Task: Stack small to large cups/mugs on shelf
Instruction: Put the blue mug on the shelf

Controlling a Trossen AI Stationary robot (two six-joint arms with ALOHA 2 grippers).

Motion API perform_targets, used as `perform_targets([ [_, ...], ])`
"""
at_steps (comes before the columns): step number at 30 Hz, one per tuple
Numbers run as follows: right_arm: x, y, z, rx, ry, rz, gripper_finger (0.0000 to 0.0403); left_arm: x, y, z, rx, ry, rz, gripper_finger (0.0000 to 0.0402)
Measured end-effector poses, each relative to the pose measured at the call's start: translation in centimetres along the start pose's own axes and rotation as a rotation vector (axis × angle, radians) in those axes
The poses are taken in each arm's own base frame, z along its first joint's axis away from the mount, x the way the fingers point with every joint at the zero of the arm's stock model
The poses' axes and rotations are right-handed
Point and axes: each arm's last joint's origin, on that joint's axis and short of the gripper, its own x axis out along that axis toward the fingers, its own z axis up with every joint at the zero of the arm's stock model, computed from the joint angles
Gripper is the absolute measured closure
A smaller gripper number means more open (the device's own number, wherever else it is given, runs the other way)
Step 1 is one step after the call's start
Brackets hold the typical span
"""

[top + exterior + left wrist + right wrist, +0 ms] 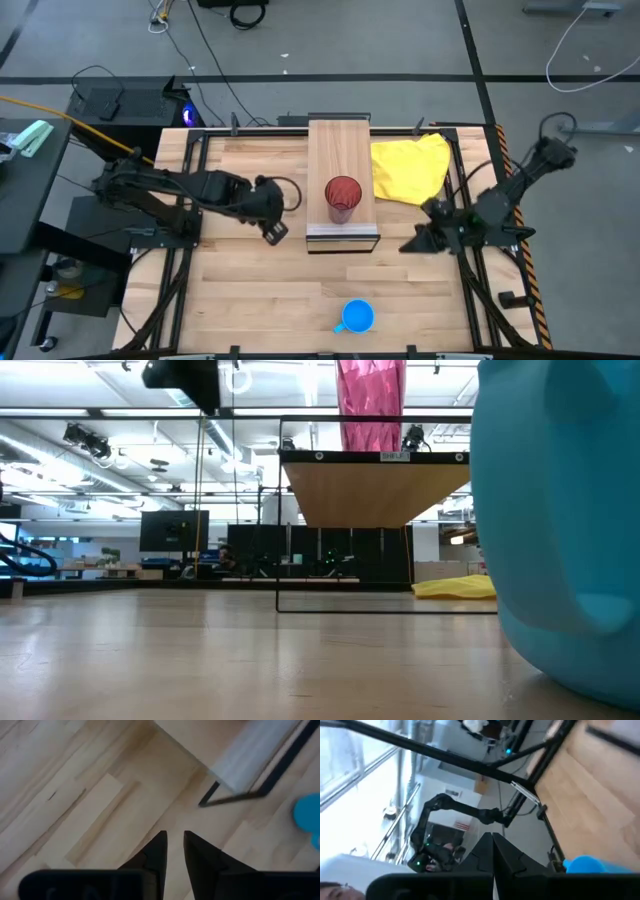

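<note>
Nearest you in the low view, the blue mug [560, 530] is filling the right side; from above it is sitting near the front edge of the surface [250, 290], handle toward the left, well apart from both claws. No brand or writing is showing on it.

Behind it, your left claw [274, 232] is hovering over bare planks just left of the shelf's [340, 150] front end. Its fingers [156, 854] are standing a narrow gap apart, and you are holding nothing between them. In the left wrist view the shelf's pale front edge and dark frame are lying ahead of the fingertips, with a sliver of the mug off to one side.

The red tumbler [342, 199] is standing upright on the shelf, toward its front end, beside the left claw but not touching it. In the low view a small white label is showing on the shelf's front rail under the tumbler; its lettering is too small to read.

Your right claw [411, 244] is moving at the right side of the surface, just right of the shelf's front corner, fingers pressed together and empty. Its wrist view is looking off past the surface edge into the room.

Farther back, the yellow cloth [410, 167] is lying crumpled on the surface, touching the shelf's right side.
</note>
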Motion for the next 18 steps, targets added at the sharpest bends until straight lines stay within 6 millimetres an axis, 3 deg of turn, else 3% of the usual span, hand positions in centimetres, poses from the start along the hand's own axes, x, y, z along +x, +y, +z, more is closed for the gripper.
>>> perform_targets([
  [9,4.4,4.8,-4.1,-0.044,-0.036,-0.25,0.0402,-0.7,-1.4,-2.1,0.132,-0.006,0.005,0.0331],
  [13,6.7,6.1,-5.2,-0.115,0.017,-0.521,0.0402,-0.9,-1.8,-2.5,0.156,-0.026,0.012,0.0329],
  [18,7.8,6.3,-6.0,-0.173,0.124,-0.888,0.04,-1.0,-2.1,-2.9,0.164,-0.028,0.005,0.0336],
])
